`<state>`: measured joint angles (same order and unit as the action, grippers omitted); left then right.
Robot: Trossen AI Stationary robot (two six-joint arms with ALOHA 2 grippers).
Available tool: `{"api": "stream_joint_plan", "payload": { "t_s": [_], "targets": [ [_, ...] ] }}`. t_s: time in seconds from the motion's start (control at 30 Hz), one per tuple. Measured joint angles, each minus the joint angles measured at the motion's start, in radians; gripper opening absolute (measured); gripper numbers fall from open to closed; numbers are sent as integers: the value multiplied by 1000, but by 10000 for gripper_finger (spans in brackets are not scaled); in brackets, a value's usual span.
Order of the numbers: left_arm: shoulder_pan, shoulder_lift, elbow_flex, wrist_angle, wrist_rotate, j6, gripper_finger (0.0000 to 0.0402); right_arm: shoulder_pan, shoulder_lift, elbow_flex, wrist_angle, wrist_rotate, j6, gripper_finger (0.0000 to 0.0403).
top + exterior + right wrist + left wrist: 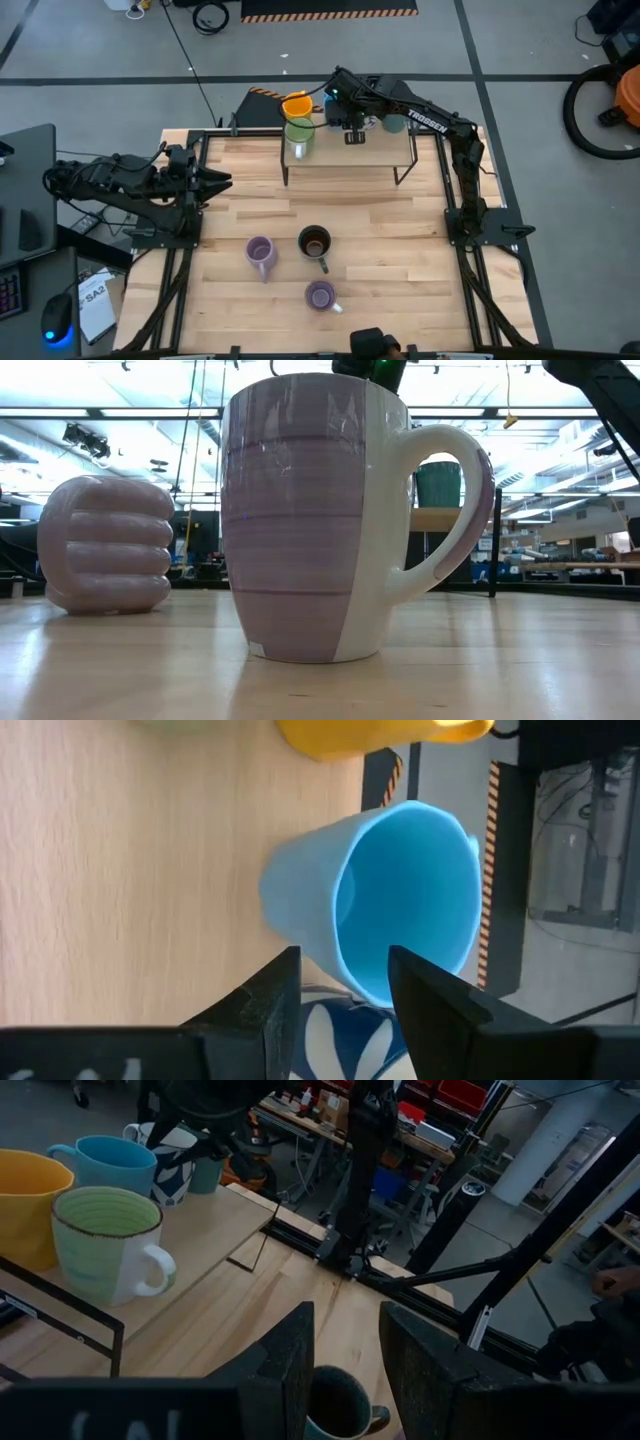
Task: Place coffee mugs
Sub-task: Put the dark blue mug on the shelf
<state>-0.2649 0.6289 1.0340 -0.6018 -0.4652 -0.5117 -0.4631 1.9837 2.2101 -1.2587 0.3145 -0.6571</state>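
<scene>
A wooden shelf at the table's far side bears an orange mug, a green mug, a blue mug, a white mug with a dark blue pattern and a teal mug, all upright. My right gripper is open above the blue mug, pointing down. One finger is over the mug's inside and one is outside its wall. On the table stand a lilac mug, a dark mug and another lilac mug. My left gripper is open and empty at the table's left.
The shelf stands on thin black metal legs. The mugs on it run along its far edge, and the orange mug is close beside the blue one. Bare wood lies between the shelf and the three mugs on the table. The right arm's base stands at the right edge.
</scene>
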Motion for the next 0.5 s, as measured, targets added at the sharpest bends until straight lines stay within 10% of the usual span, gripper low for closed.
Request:
{"api": "stream_joint_plan", "payload": {
  "t_s": [0.5],
  "targets": [
    [-1,0,0,0,0,0,121,-6,2,0,18,-70,40,158]
  ]
}}
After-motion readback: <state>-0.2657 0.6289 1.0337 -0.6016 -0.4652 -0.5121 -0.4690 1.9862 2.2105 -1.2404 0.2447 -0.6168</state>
